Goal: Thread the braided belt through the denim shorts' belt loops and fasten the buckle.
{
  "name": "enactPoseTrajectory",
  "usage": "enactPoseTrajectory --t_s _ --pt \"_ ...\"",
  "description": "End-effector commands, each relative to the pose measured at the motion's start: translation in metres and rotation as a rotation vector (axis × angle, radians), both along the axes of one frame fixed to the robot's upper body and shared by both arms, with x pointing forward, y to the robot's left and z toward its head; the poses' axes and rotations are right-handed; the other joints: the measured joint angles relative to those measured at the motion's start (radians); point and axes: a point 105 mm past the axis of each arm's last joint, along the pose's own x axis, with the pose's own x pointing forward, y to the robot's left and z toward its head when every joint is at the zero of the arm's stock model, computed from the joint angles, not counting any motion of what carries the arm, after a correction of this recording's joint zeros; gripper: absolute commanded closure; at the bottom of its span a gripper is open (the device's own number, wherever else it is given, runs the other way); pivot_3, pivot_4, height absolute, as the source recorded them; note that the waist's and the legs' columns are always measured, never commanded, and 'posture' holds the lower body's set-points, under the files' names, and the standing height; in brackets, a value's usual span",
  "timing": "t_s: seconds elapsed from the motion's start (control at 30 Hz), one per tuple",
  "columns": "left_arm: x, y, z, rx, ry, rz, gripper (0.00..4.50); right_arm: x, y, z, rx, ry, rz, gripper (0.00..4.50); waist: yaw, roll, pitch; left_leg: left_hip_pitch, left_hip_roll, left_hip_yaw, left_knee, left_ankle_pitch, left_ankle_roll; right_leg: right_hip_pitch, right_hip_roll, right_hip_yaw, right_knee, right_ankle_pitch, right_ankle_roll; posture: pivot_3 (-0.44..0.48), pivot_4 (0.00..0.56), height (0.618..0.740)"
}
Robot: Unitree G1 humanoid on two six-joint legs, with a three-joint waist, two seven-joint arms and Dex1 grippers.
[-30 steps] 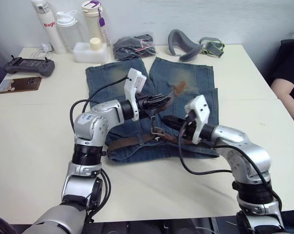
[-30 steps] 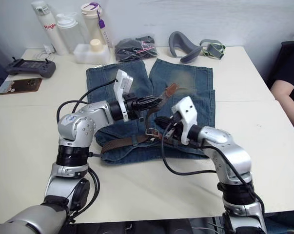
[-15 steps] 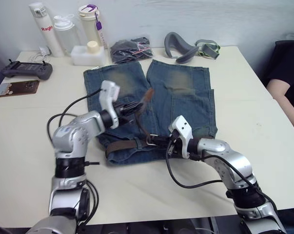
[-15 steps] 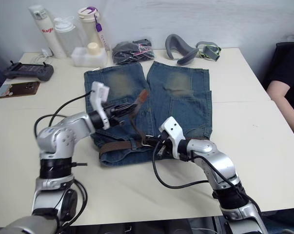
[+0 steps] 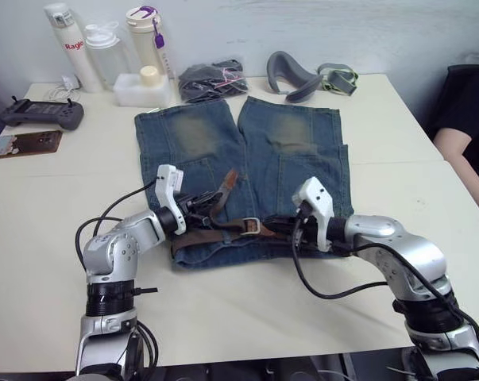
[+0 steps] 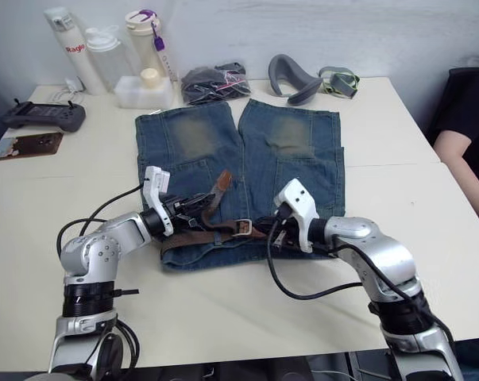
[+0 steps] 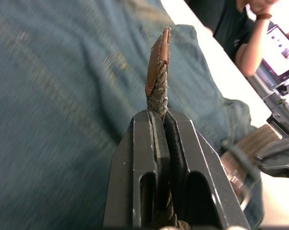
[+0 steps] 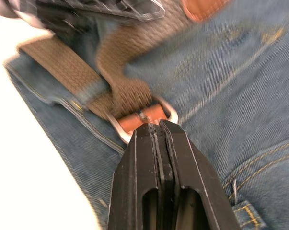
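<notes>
shorts: the denim shorts (image 5: 247, 171) lie flat mid-table, waistband at the near edge, legs pointing far.
belt: the braided belt (image 5: 223, 232) runs along that waistband; its tan tip (image 5: 228, 179) sticks up and away, left of centre.
buckle: the silver buckle (image 5: 250, 226) sits about mid-waistband, and the strap already passes through its frame.
left: your left gripper (image 5: 201, 203) is clenched on the woven strap just below the tan tip; the left wrist view shows the strap pinched between both fingers (image 7: 149, 158).
right: your right gripper (image 5: 276, 226) is on the tan leather right behind the buckle, fingers (image 8: 166, 163) pressed together. It looks like they pinch that end, but the contact is hidden, so treat that as likely, not sure.
loops: the belt loops (image 8: 243, 218) are hard to make out near the strap. You can't confirm every one is threaded.
step: I'd judge you're in fastening, with threading largely done.
next: hold the buckle steady with the right and draw the tip leftward through it with the left, low along the waistband, until the prong can seat.
risk: the prong isn't visible. Pull too far and the waistband may bunch.
</notes>
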Motion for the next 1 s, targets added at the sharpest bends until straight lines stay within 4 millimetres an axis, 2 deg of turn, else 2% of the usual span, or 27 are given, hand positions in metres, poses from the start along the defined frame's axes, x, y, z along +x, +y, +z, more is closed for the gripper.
enactPoseTrajectory --t_s 0.03,0.2,0.43,0.73,1.0 --pt "-0.001 0.009 -0.006 0.049 -0.037 0.021 4.50 0.005 0.005 -0.003 -0.021 -0.018 0.006 4.42 0.003 0.000 0.000 0.000 0.000 0.000 0.000 0.000 0.000 0.000 0.000 0.000 0.000 0.000 0.000 0.000 0.150 0.740" --pt "-0.002 0.019 -0.022 0.074 -0.013 0.057 4.50 0.009 0.012 -0.006 -0.008 -0.018 0.025 4.42 0.003 0.000 0.000 0.000 0.000 0.001 0.001 0.000 0.000 0.001 -0.002 0.000 -0.001 0.000 0.000 0.000 0.150 0.740" --pt "-0.003 0.017 -0.022 0.068 -0.019 0.052 4.50 0.008 0.024 0.001 0.020 -0.044 0.070 4.42 0.003 0.000 0.000 0.000 0.000 0.000 0.000 0.000 0.000 0.001 -0.002 0.000 -0.001 0.000 0.000 0.000 0.150 0.740" --pt "-0.001 0.025 -0.018 0.085 -0.042 0.062 4.50 0.011 0.032 -0.011 0.012 -0.006 0.094 4.42 -0.001 0.000 0.000 0.000 0.000 0.001 0.000 -0.001 0.001 0.000 -0.002 0.000 -0.001 0.000 0.000 0.000 0.150 0.740" --pt "-0.008 0.015 -0.028 0.124 -0.051 0.029 4.50 0.004 0.038 -0.029 -0.032 0.064 0.164 4.42 -0.002 0.000 0.000 0.001 0.001 0.001 -0.001 -0.001 0.001 0.001 -0.002 0.000 -0.001 0.000 0.000 0.000 0.150 0.740"
